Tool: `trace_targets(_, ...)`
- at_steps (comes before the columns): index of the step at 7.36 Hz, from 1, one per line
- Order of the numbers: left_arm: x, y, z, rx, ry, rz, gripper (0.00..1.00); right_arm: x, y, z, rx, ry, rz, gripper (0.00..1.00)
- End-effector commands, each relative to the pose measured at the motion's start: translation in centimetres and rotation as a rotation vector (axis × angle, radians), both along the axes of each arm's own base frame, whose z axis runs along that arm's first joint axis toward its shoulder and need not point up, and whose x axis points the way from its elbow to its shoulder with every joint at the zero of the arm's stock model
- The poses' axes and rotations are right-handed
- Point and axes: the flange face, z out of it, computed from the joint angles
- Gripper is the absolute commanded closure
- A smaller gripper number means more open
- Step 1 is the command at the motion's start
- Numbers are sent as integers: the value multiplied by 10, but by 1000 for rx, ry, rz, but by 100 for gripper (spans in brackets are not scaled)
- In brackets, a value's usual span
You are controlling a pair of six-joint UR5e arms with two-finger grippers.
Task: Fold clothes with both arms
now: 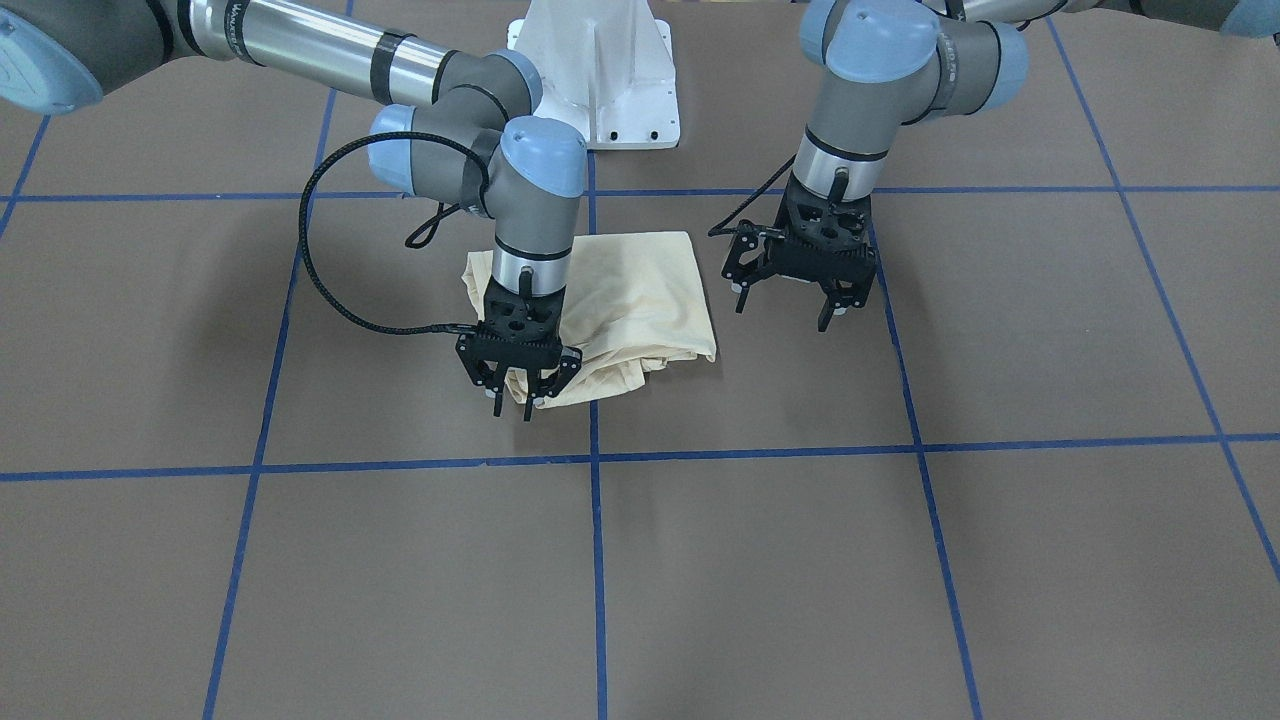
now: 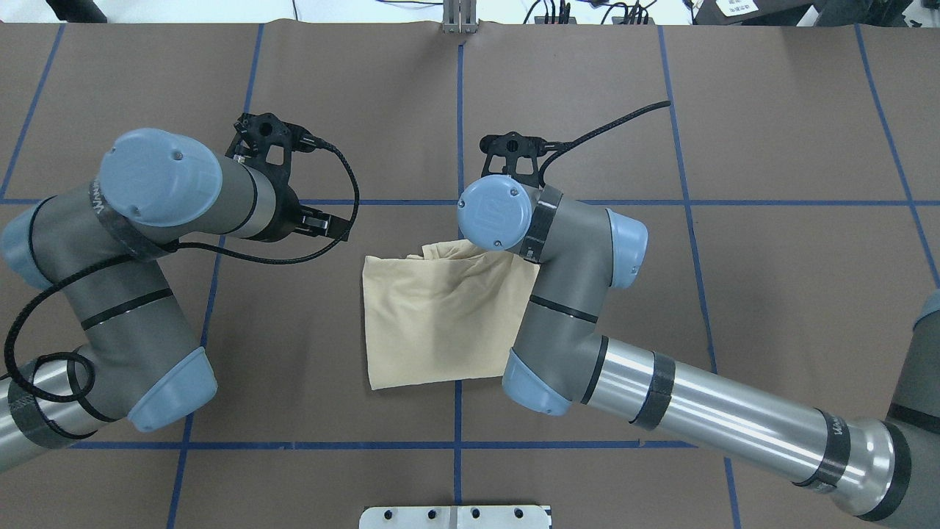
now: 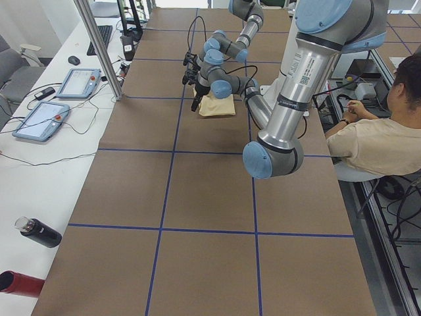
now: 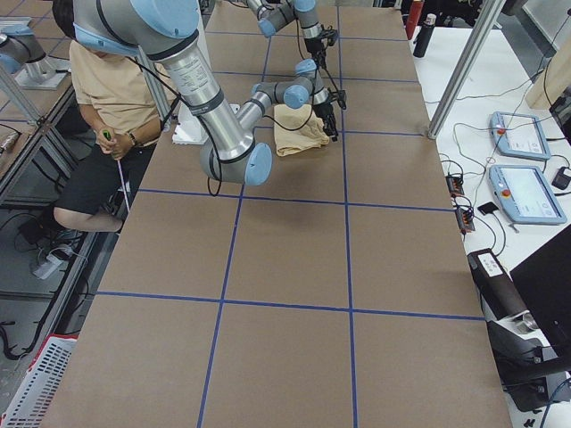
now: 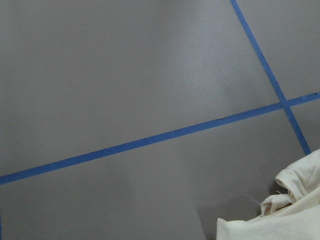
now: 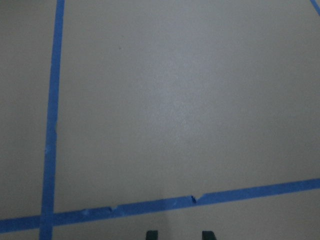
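Observation:
The clothes are one pale cream-yellow shirt point(image 1: 640, 290), folded into a rough rectangle on the brown table point(image 2: 433, 323). Its edge farthest from the robot is crumpled. My right gripper point(image 1: 513, 405) stands low at that edge's corner, fingers drawn close with nothing between them. The right wrist view shows only table and two dark fingertips point(image 6: 151, 235). My left gripper point(image 1: 783, 310) hangs open above bare table beside the shirt, touching nothing. A corner of the shirt point(image 5: 295, 210) shows in the left wrist view. The print and label are hidden.
Blue tape lines point(image 1: 596, 560) divide the table into squares. The white pedestal base point(image 1: 600, 80) stands behind the shirt. A person point(image 3: 375, 141) sits beside the robot. Control tablets point(image 3: 79, 82) and a bottle point(image 3: 39, 232) lie on the side bench.

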Motion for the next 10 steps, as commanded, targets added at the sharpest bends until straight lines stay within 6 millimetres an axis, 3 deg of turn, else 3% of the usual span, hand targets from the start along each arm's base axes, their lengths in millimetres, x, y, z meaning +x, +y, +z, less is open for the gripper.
trace_targets(1, 0, 0, 0, 1, 1, 0, 0, 22, -25, -6, -9, -40, -13, 0)
trace_targets(2, -1, 0, -1, 2, 3, 0, 0, 36, -33, -10, -70, -91, -56, 0)
trace_targets(4, -7, 3, -3, 9, 6, -2, 0, 100, -43, -12, -113, -104, -120, 0)
trace_targets(6, -63, 22, 1, 19, 20, -31, 0, 202, -21, 5, -112, -91, -218, 0)
trace_targets(8, -117, 22, 21, 14, -39, 13, 0, 290, -2, 47, -100, -85, -329, 0)
trace_targets(10, -179, -7, 50, 81, -132, 74, 0, 382, 3, 117, -142, -73, -394, 0)
